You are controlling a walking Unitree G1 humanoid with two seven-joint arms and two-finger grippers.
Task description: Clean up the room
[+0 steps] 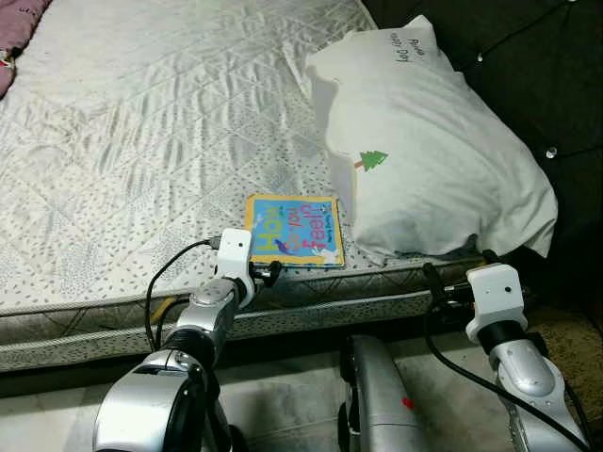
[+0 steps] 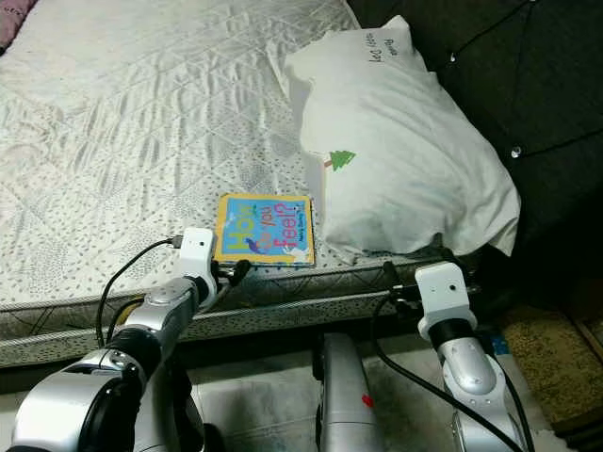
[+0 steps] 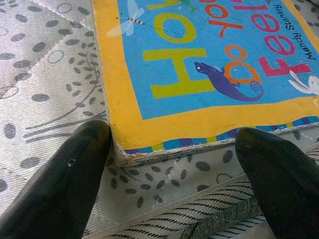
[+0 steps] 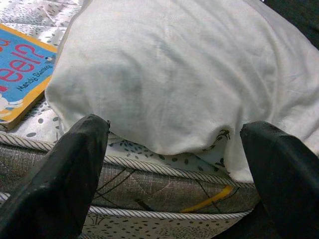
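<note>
A children's board book (image 1: 294,230) with a yellow border and blue cover lies flat on the mattress (image 1: 141,141) near its front edge. My left gripper (image 1: 265,274) is at the bed's edge right before the book. It is open, and its fingers (image 3: 75,169) straddle the book's (image 3: 209,64) near corner without touching it. A white pillow (image 1: 433,141) with a small green tree print lies to the right of the book. My right gripper (image 1: 460,268) hangs open at the mattress edge below the pillow (image 4: 179,69), with nothing between its fingers.
A dark padded headboard (image 1: 546,56) stands at the right behind the pillow. A pink cloth (image 1: 19,28) lies at the bed's far left corner. A brownish rug (image 1: 575,348) covers the floor at the right. The mattress side (image 4: 149,189) faces me, low and close.
</note>
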